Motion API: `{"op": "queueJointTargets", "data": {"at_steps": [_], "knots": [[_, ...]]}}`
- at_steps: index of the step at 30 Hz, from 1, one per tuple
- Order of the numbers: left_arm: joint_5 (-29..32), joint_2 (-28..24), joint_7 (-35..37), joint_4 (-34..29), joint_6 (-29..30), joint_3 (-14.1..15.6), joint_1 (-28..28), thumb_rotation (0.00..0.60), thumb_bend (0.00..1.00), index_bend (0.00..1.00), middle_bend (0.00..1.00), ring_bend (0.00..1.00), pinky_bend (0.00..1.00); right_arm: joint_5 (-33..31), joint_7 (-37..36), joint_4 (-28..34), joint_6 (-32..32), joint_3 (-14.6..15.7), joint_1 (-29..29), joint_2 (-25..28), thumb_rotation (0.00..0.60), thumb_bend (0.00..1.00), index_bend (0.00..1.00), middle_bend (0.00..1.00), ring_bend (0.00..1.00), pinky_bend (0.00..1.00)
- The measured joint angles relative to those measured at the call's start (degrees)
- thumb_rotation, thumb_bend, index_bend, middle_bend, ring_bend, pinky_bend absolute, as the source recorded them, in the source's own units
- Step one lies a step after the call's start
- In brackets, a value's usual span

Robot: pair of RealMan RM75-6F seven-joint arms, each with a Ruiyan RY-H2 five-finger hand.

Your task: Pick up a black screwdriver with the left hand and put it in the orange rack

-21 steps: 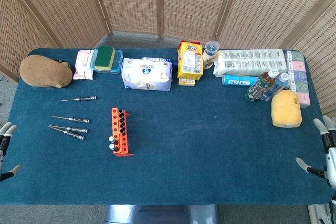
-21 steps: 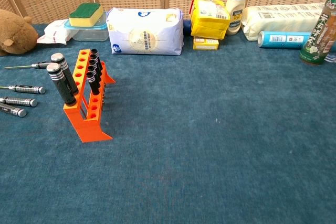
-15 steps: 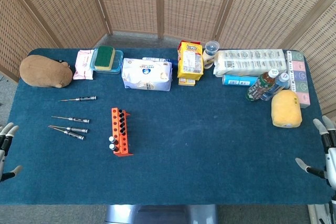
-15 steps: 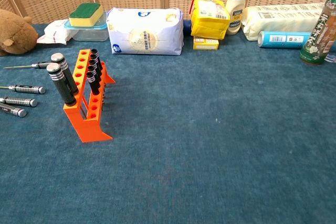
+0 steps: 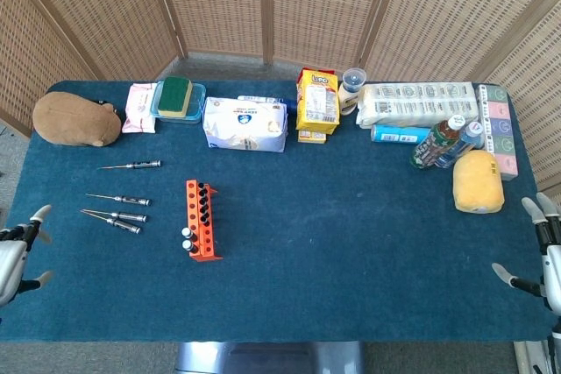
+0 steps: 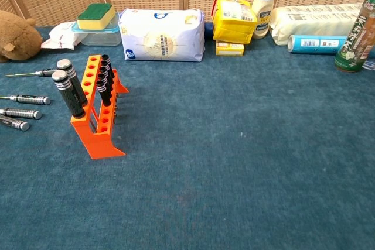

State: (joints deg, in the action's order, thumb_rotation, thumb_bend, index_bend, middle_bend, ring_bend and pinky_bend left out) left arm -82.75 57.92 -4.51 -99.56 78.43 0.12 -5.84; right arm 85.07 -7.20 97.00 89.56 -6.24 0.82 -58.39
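Several black screwdrivers lie on the blue cloth left of the orange rack: one at the back, one in the middle, and two close together at the front. The rack stands upright with several black-handled tools in its holes. My left hand hovers at the table's left front edge, fingers spread, holding nothing. At the right front edge my right hand is also spread and empty. The chest view shows neither hand.
Along the back stand a brown plush toy, a wipes pack, a sponge on a container, a white bag, a yellow snack pack, a jar, a long white pack, bottles and a yellow sponge.
My left hand has risen and turned slightly inward at the table's left edge. The right hand, the screwdrivers and the rack have not moved.
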Motion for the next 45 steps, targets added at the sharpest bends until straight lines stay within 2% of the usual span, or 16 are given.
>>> {"op": "queueJointTargets", "data": {"at_steps": [3, 5, 10, 14, 24, 29, 33, 36, 45], "knots": [[0.71, 0.53, -0.25, 0.56, -2.88, -0.70, -1.95, 0.600, 0.12, 0.27, 0.88, 0.77, 0.85, 0.08, -0.03, -0.02, -0.34, 0.11, 0.19, -0.06, 0.600, 0.00, 0.05, 0.00, 0.00, 0.00], [0.97, 1.02, -0.95, 1.09, -4.67, -1.05, -3.29, 0.600, 0.12, 0.30, 0.89, 0.78, 0.86, 0.30, 0.02, 0.02, -0.32, 0.19, 0.20, -0.07, 0.600, 0.00, 0.05, 0.00, 0.00, 0.00], [1.98, 2.49, -4.51, 2.27, -8.53, -1.80, -6.17, 0.600, 0.12, 0.32, 0.90, 0.78, 0.86, 0.59, 0.01, 0.10, -0.25, 0.38, 0.17, -0.06, 0.600, 0.00, 0.05, 0.00, 0.00, 0.00], [5.18, 2.75, -6.95, 2.32, -13.53, -2.17, -8.51, 0.600, 0.12, 0.32, 0.90, 0.78, 0.86, 0.84, -0.61, 0.19, -0.10, 0.44, 0.11, 0.11, 0.600, 0.00, 0.04, 0.00, 0.00, 0.00], [19.59, 4.44, -21.54, 1.87, -25.30, -2.49, -16.70, 0.600, 0.06, 0.32, 0.90, 0.78, 0.86, 0.84, -1.53, 0.10, 0.06, 0.43, 0.01, 0.48, 0.600, 0.00, 0.05, 0.00, 0.00, 0.00], [21.79, 5.11, -23.52, 0.67, -26.41, -1.92, -18.62, 0.579, 0.06, 0.32, 0.90, 0.78, 0.86, 0.67, -1.89, 0.02, 0.02, 0.38, 0.01, 0.58, 0.600, 0.00, 0.05, 0.00, 0.00, 0.00], [22.88, 5.74, -24.97, 0.49, -26.06, -1.32, -19.45, 0.455, 0.05, 0.28, 0.90, 0.78, 0.86, 0.74, -2.09, 0.09, 0.04, 0.42, -0.02, 0.68, 0.600, 0.00, 0.04, 0.00, 0.00, 0.00], [23.49, 6.11, -25.90, 0.38, -25.84, -0.72, -19.90, 0.413, 0.04, 0.26, 0.90, 0.78, 0.86, 0.74, -2.21, 0.12, 0.07, 0.42, -0.04, 0.73, 0.600, 0.00, 0.04, 0.00, 0.00, 0.00], [24.81, 7.53, -28.26, 0.28, -25.23, 0.53, -21.31, 0.408, 0.04, 0.21, 0.90, 0.78, 0.86, 0.78, -2.54, 0.19, 0.00, 0.48, -0.03, 0.89, 0.600, 0.00, 0.04, 0.00, 0.00, 0.00]]}}
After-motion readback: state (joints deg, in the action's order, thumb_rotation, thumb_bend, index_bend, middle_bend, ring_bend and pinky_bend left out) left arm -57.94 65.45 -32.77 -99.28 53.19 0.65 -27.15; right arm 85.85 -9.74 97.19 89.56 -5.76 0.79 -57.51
